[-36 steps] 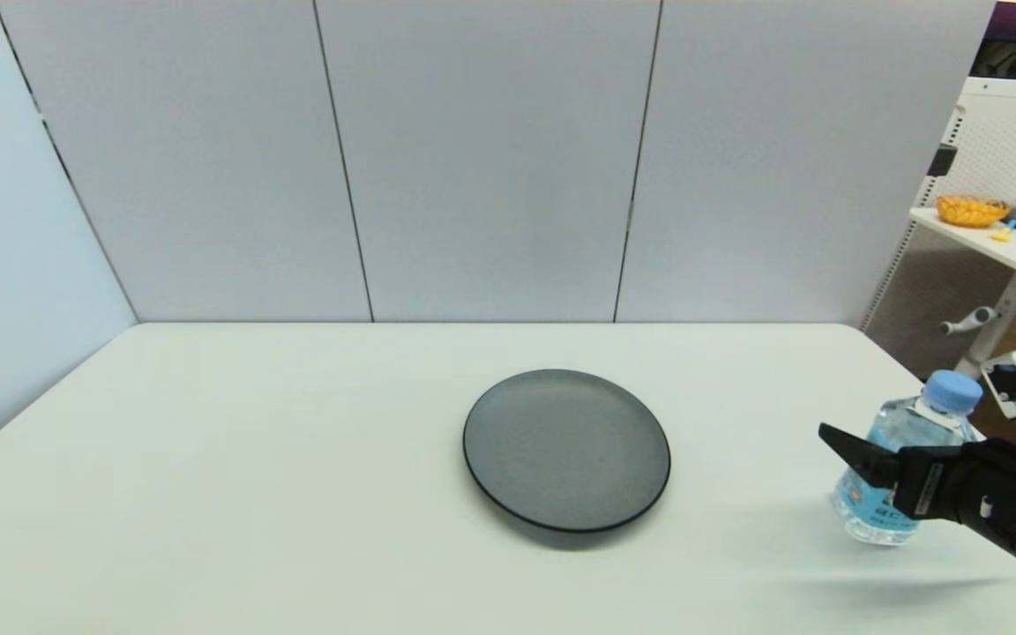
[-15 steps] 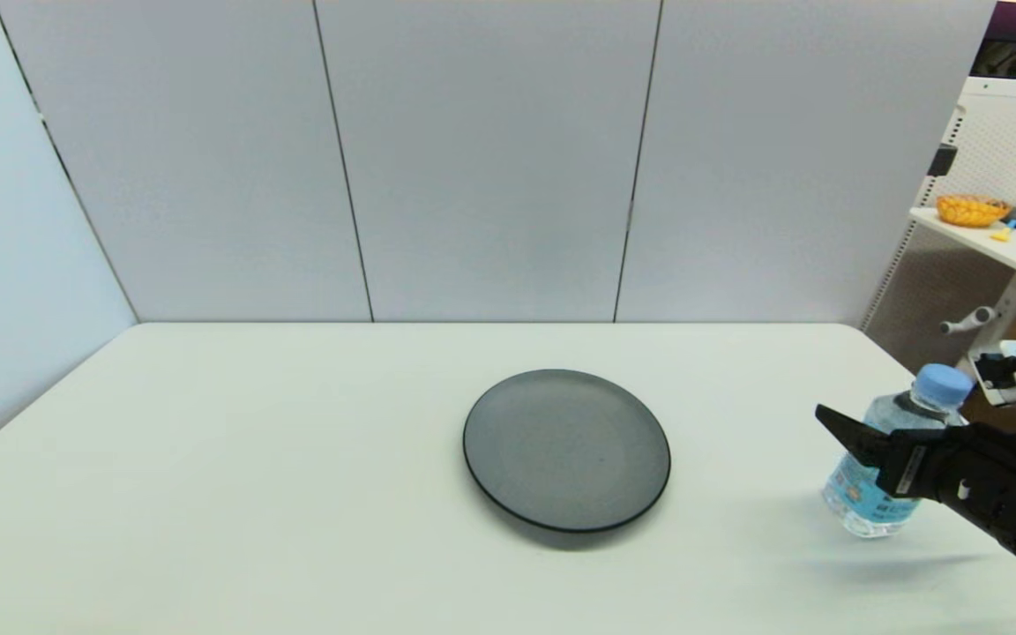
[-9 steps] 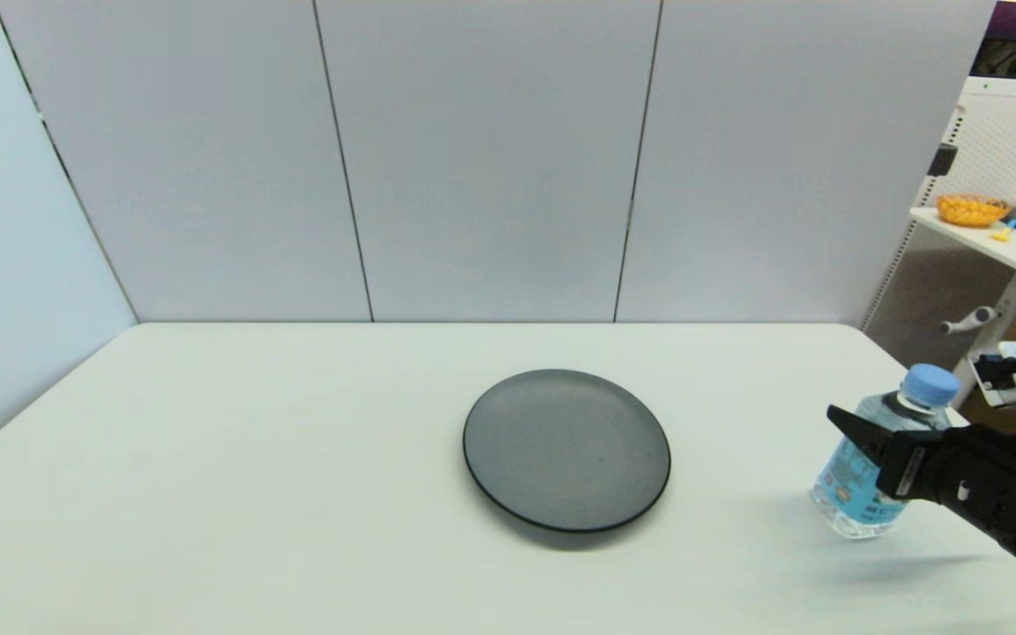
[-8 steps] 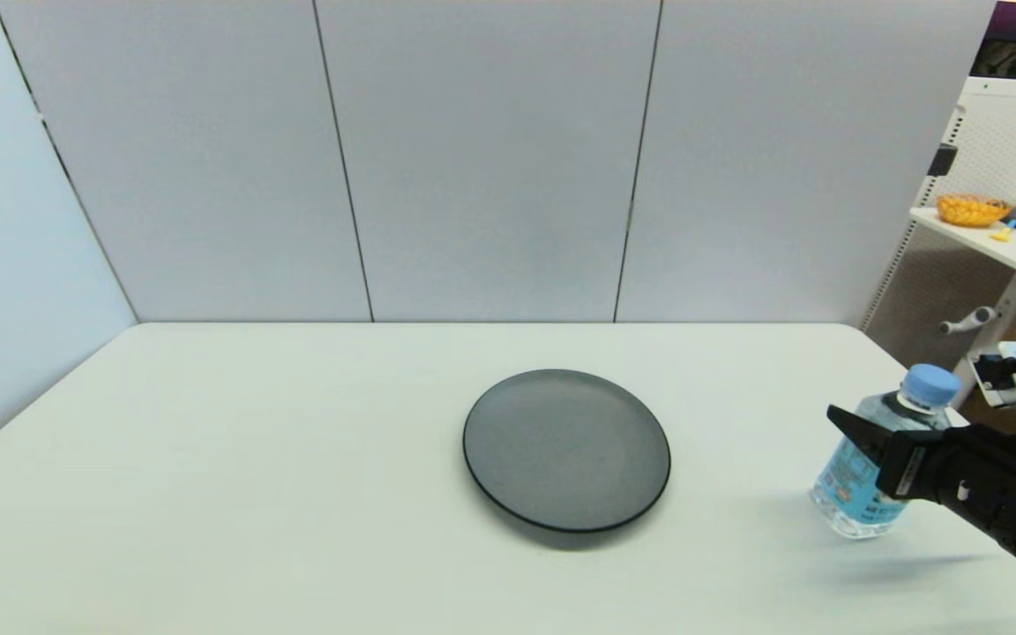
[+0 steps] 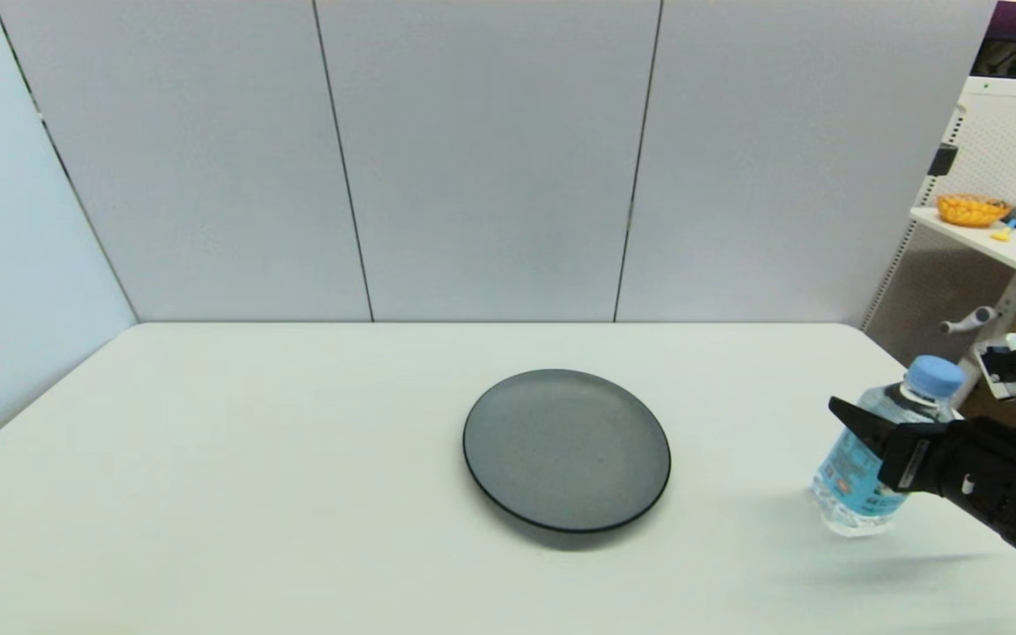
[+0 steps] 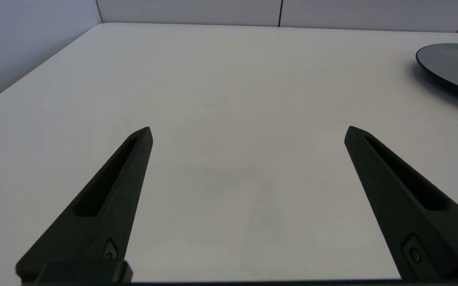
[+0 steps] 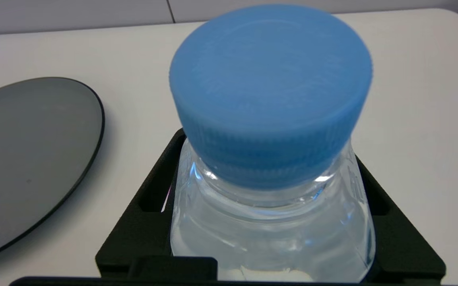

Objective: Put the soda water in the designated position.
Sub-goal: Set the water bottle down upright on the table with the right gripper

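The soda water [image 5: 861, 481] is a small clear bottle with a light blue cap [image 5: 933, 377] and a blue label. It is at the table's right side, tilted with its cap leaning right. My right gripper [image 5: 865, 428] is shut on its upper body; one black finger [image 5: 852, 422] crosses in front and the other is hidden behind. In the right wrist view the cap [image 7: 270, 91] fills the middle, with a finger [image 7: 149, 206] on each side of the bottle's shoulder. I cannot tell whether its base touches the table. Nothing marks the designated position on the white tabletop. My left gripper [image 6: 249, 131] hangs open over bare table.
A dark grey round plate [image 5: 566, 450] lies at the table's middle, left of the bottle; it also shows as the plate [image 7: 30, 159] and the plate [image 6: 451, 67] in the wrist views. The table's right edge [image 5: 905, 366] runs close behind the bottle. Grey partition walls stand along the back and left.
My right gripper has shut on the bottle and shifted it slightly left, cap still leaning right. In the last half second it has moved a little. The plate has stayed put.
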You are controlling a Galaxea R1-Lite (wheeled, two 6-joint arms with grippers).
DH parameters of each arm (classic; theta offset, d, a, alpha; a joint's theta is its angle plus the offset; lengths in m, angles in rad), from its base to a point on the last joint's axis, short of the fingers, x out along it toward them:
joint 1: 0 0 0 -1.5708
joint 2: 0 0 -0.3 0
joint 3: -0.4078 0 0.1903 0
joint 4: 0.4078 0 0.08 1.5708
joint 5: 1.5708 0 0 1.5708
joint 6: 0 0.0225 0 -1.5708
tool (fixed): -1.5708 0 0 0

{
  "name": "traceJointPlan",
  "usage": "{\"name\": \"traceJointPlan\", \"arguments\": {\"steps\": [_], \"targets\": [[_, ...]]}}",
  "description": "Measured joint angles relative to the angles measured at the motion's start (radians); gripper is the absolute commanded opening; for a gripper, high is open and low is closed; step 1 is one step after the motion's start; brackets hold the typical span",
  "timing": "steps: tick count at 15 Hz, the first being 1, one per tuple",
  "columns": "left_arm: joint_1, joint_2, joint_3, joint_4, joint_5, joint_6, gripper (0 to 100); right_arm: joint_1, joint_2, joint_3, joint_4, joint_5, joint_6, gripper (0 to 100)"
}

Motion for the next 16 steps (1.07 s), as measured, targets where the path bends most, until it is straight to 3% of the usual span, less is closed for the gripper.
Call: {"name": "traceJointPlan", "arguments": {"steps": [5,8,16], "targets": [[0.0,0.0,0.0,0.0,0.0,0.0,100,0.024,-0.019,-0.088,0.052,0.021,-0.001,0],[0.0,0.0,0.0,0.0,0.0,0.0,100,0.031,-0.009,-0.236,0.148,0.073,-0.002,0],[0.0,0.0,0.0,0.0,0.0,0.0,100,0.076,0.176,-0.703,0.389,0.359,-0.021,0]]}}
